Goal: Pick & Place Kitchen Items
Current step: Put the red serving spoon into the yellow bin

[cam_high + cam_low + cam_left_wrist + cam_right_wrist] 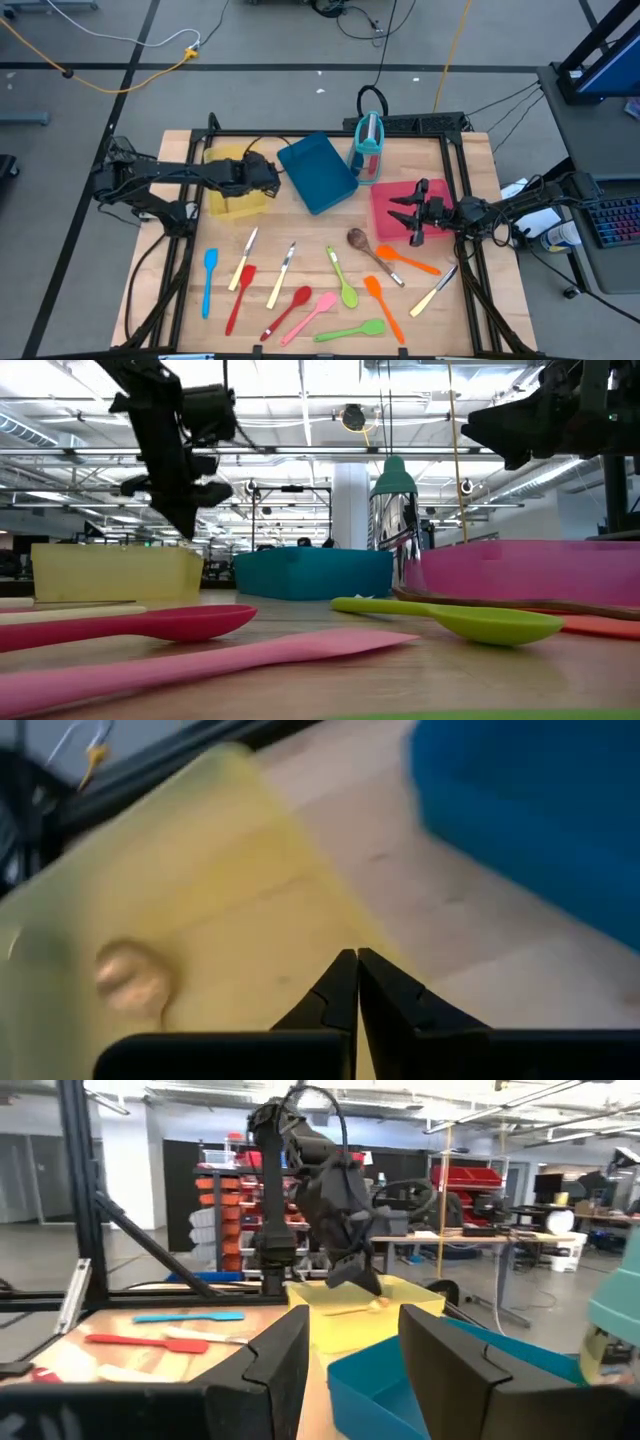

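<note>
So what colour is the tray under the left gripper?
Yellow tray, clearest in the high view.

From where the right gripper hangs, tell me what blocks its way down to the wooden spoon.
The red tray does. The right gripper hangs open above the red tray, and the wooden spoon lies on bare table just beyond that tray's near edge.

Robotics lab in a large open industrial hall. Grey concrete floor with loose yellow cable; wooden worktable in a black metal frame. Behind it: exposed ceiling trusses with strip lights, shelving with orange and red storage bins, desks with equipment.
</note>
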{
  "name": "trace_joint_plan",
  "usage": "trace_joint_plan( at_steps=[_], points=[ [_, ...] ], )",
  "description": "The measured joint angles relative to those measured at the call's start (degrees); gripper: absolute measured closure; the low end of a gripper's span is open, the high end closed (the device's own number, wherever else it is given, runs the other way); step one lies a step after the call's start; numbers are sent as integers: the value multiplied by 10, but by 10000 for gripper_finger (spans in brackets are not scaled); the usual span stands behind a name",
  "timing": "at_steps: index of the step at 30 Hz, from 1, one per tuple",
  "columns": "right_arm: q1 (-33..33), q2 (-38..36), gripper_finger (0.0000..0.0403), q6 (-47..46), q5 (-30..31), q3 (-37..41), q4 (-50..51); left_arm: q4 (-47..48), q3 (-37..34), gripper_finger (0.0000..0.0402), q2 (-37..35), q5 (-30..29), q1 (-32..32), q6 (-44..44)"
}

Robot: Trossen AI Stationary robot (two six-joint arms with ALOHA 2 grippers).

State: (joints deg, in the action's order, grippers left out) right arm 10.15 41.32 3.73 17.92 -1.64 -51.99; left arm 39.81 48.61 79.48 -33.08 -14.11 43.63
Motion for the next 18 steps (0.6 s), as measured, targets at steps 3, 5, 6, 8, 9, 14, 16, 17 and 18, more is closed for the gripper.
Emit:
trace_joint_plan(
  at_steps=[3, 5, 6, 8, 9, 14, 16, 17, 18],
  points=[
    [1, 4, 252, -4, -3, -10, 7, -23, 24, 398, 0, 0, 35, -61],
    [1, 10, 252, -20, -18, -18, 24, -61, 34, 393, 0, 0, 62, -123],
    [1, 14, 252, -29, -30, -21, 29, -86, 36, 389, 0, 0, 76, -161],
    [1, 25, 252, -50, -48, -27, 37, -145, 37, 381, 0, 1, 104, -234],
    [1, 31, 252, -60, -50, -28, 38, -173, 37, 378, 0, 4, 116, -270],
    [1, 51, 252, -79, -47, -32, 33, -276, 37, 374, 0, 69, 162, -396],
    [1, 57, 252, -92, -47, -32, 33, -307, 37, 373, 0, 99, 173, -419],
    [1, 61, 252, -99, -47, -32, 33, -319, 37, 373, 0, 113, 177, -426],
    [1, 65, 252, -106, -47, -32, 33, -328, 37, 373, 0, 127, 181, -431]
  ],
)
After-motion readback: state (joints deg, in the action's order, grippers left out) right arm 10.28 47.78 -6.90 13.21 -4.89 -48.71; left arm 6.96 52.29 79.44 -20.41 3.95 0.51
